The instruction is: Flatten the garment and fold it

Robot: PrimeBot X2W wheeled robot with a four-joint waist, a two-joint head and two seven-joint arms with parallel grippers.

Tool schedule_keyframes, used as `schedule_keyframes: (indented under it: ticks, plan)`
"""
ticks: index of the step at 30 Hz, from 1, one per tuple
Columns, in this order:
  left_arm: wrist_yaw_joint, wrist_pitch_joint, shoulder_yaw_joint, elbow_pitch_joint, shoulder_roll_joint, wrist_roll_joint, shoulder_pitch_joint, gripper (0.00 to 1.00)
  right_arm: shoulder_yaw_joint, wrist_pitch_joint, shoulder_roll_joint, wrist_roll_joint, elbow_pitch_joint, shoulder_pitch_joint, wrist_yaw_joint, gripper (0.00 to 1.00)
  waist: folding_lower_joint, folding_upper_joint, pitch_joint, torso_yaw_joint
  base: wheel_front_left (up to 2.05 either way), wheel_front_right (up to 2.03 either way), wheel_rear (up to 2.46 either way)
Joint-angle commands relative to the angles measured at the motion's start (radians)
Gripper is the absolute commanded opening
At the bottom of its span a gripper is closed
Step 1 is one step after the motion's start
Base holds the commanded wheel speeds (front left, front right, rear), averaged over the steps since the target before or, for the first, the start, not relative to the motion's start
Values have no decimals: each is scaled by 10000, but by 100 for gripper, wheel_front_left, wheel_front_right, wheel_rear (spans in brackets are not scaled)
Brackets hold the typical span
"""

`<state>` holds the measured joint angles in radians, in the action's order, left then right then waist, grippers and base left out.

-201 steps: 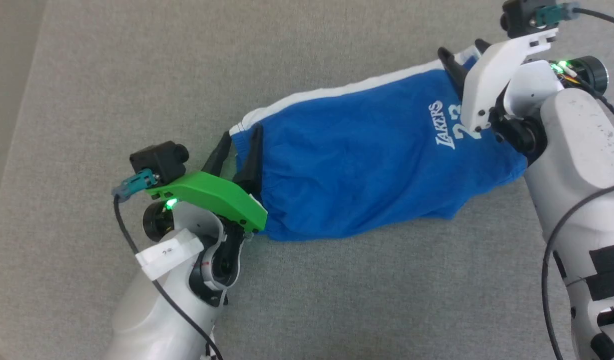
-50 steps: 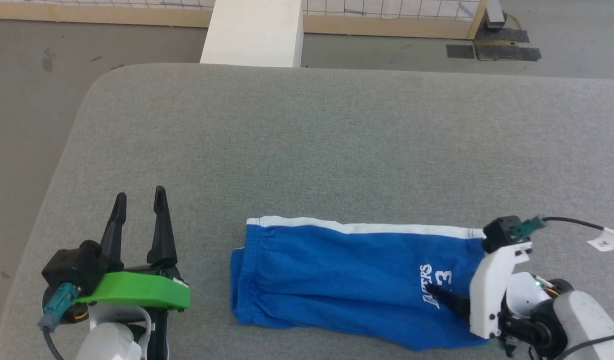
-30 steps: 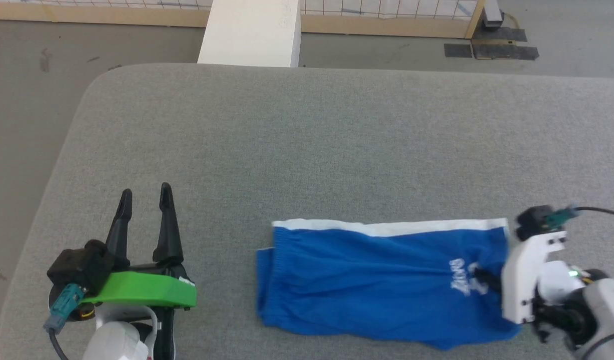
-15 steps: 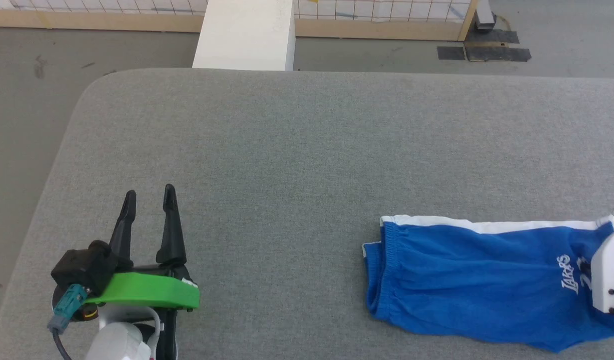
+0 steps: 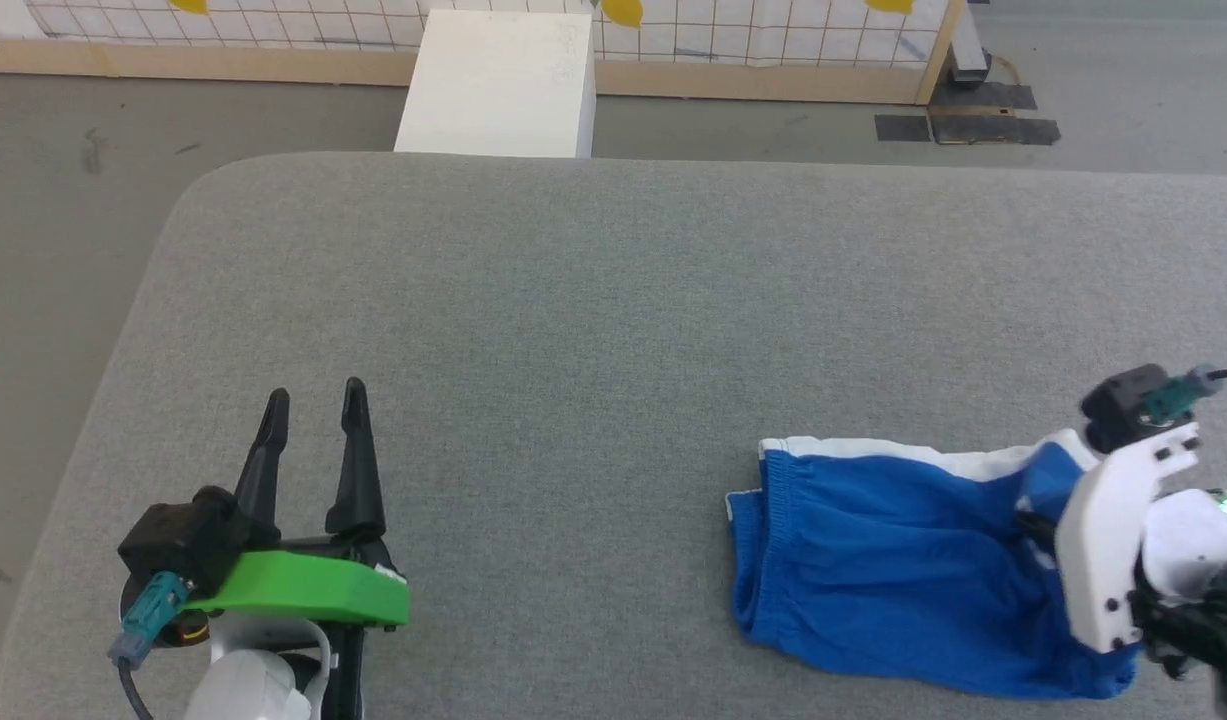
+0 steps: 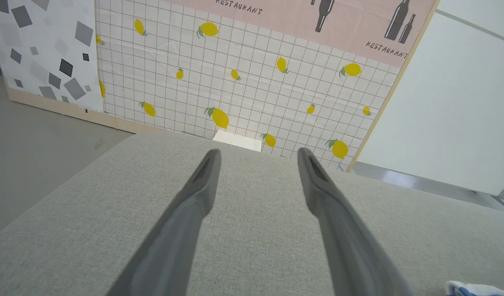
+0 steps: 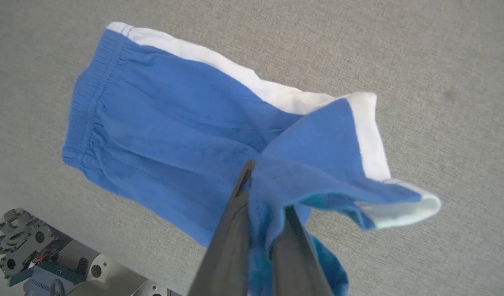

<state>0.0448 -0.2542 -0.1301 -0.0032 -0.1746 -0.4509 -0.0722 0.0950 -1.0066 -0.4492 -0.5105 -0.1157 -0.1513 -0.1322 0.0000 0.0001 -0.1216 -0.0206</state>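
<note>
The garment (image 5: 873, 560), blue shorts with a white side stripe, lies on the grey padded table (image 5: 613, 300) at the lower right, its waistband end pointing left. My right gripper (image 5: 1035, 528) is shut on the leg end, which is raised off the table and curls back over the rest. In the right wrist view the blue cloth (image 7: 173, 115) is pinched between the fingers of the right gripper (image 7: 263, 189), with the white hem drooping to the right. My left gripper (image 5: 313, 400) stands open over bare table far to the left, holding nothing. The left wrist view shows the spread left gripper (image 6: 258, 153).
A white block (image 5: 498, 85) stands on the floor beyond the table's far edge, before a lemon-patterned tiled panel (image 6: 243, 82). The table's rounded corner (image 5: 188, 190) is at the far left. Part of my base (image 7: 38, 255) shows below the near edge.
The right gripper has lifted the leg end and carried it left toward the waistband, hiding the print. Before that it dragged the garment to the right. The left gripper has moved up and aside, open.
</note>
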Motion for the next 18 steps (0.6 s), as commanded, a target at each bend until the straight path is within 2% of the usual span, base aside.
schedule_keyframes:
  ticks: [1,7,18]
  plan:
    - [-28,-71,-7,43,8,2,32,100,168,-28,172,27,-109,37,15,0,0,-1,-21,-23,0,0,0]
    - [-41,-67,-58,69,2,-36,-46,100,1249,212,674,138,139,-314,15,0,0,-1,-109,-188,0,0,0]
    - [-53,-64,-143,126,59,-80,-162,100,2537,1298,1245,402,1623,-1245,15,0,0,-1,-396,-533,0,0,0]
